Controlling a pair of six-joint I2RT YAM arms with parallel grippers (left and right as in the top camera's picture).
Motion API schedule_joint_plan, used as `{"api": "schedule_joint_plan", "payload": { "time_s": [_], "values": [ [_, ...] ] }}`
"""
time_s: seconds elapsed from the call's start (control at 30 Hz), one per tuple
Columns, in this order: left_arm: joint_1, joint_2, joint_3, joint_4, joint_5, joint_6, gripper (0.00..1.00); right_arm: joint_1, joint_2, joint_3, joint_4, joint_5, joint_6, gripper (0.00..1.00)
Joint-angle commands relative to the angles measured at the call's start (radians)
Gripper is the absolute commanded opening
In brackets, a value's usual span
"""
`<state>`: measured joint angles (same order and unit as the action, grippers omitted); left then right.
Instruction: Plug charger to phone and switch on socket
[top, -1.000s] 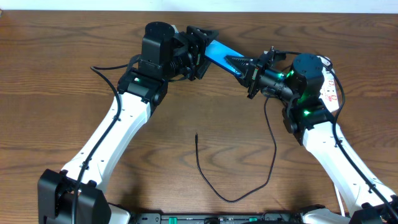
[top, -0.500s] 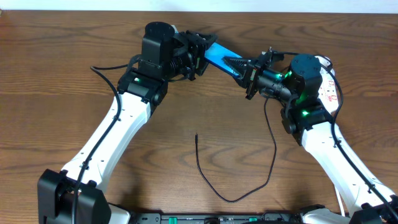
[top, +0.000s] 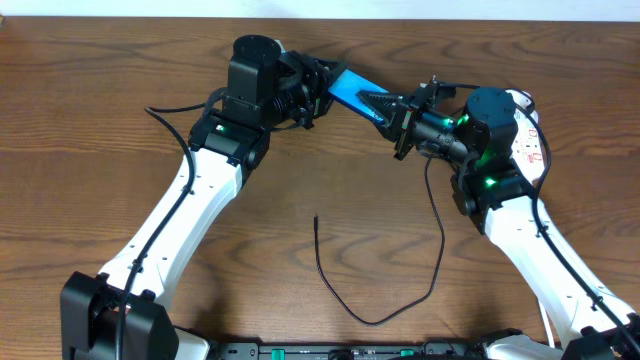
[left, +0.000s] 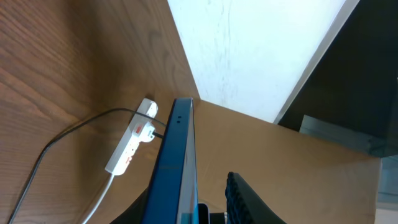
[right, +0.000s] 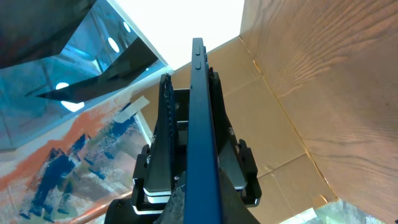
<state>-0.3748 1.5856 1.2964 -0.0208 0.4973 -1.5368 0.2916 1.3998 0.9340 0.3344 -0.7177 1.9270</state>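
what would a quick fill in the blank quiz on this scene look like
1. The left pincer is closing on one end and the right pincer grips the other end of the phone, whose screen is ____.
2. The charger, a thin ____ cable, lies loose on the table, its free tip in neither pincer.
3. The socket lies on the robot's ____ side.

Missing words: blue; black; right
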Motion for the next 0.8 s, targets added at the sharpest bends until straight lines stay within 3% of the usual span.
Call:
{"api": "schedule_joint_plan", "payload": {
  "time_s": [0.0,0.27,0.43,0.53,0.77],
  "values": [
    [0.005,-0.018,0.009,0.003,-0.013,0.014,0.28,0.021,-0.008,0.019,0.015,0.002,0.007,0.02],
    [0.005,-0.018,0.009,0.000,-0.013,0.014,0.27,0.032,-0.008,0.019,0.019,0.002,0.007,0.02],
    [0.005,-0.018,0.009,0.000,-0.013,0.014,0.19,0.032,-0.008,0.019,0.025,0.001,0.006,0.01],
    [0.005,-0.018,0.009,0.000,-0.013,0.014,0.08,0.032,-0.008,0.019,0.025,0.001,0.006,0.01],
    [0.005,-0.018,0.009,0.000,-0.013,0.014,0.07,0.032,-0.008,0.019,0.025,0.001,0.005,0.02]
  ]
}}
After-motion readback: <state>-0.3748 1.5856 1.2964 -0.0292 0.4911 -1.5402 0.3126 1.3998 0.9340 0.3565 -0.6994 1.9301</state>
